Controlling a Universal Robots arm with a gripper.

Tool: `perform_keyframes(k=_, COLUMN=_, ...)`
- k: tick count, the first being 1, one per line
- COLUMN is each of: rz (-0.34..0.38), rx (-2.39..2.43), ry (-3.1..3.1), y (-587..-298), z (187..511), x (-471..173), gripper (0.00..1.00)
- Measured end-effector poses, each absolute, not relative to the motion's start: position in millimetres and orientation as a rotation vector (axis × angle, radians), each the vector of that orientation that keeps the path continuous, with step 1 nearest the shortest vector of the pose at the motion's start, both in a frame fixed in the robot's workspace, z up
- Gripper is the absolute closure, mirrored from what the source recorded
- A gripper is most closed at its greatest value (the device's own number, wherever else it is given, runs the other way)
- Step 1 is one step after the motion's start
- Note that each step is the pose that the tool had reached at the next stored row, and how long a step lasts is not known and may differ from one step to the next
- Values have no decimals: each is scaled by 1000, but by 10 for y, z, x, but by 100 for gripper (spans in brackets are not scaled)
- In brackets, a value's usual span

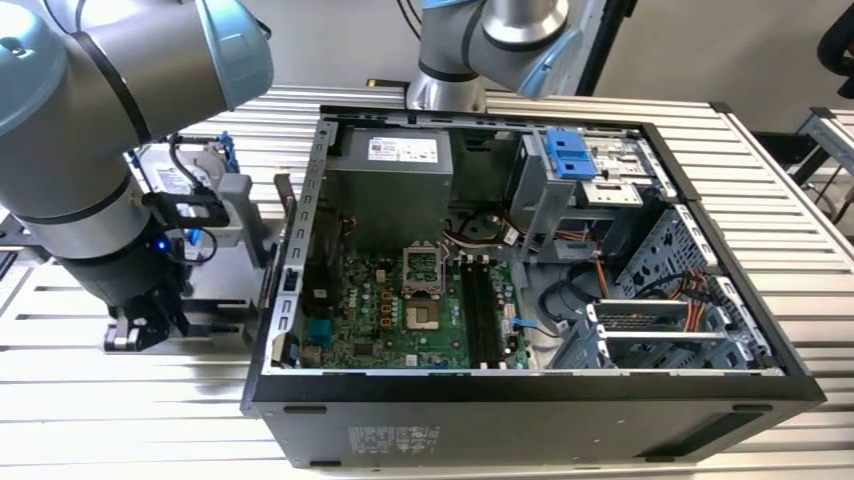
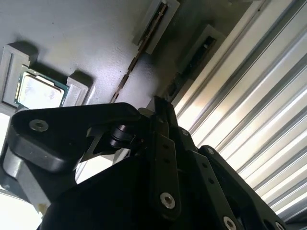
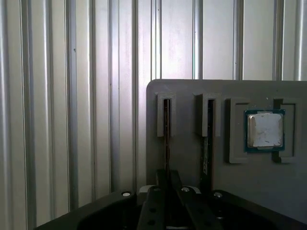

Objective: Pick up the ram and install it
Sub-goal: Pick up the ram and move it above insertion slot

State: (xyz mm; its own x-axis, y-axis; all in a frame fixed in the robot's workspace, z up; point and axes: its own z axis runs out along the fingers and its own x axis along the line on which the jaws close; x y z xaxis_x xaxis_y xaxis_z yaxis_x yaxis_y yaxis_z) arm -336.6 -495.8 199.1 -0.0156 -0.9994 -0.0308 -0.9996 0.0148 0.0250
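Note:
The ram (image 3: 166, 134) stands on edge in a slot of a grey holder tray (image 3: 192, 88), seen as a thin dark strip; in the second wrist view the ram (image 2: 139, 55) runs down to my fingertips. My gripper (image 3: 168, 178) (image 2: 161, 111) sits over the near end of the stick with its black fingers drawn together on either side of it. In the exterior view the gripper (image 1: 136, 335) hangs low at the exterior view's left, outside the open computer case (image 1: 287, 300). The motherboard's long black slots (image 1: 481, 310) lie inside the case.
A square silver processor chip (image 3: 264, 130) (image 2: 38, 91) rests in a pocket of the same tray, past a second narrow slot (image 3: 209, 120). A drive in a blue frame (image 1: 187, 170) stands behind the arm. The ribbed metal table (image 3: 72, 120) surrounds the tray.

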Motion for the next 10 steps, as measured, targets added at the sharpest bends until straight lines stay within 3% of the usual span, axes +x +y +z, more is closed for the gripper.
perform_keyframes(k=10, rz=62, rx=-2201, ry=2235, y=-4958, z=2228, x=-3367, gripper=100)
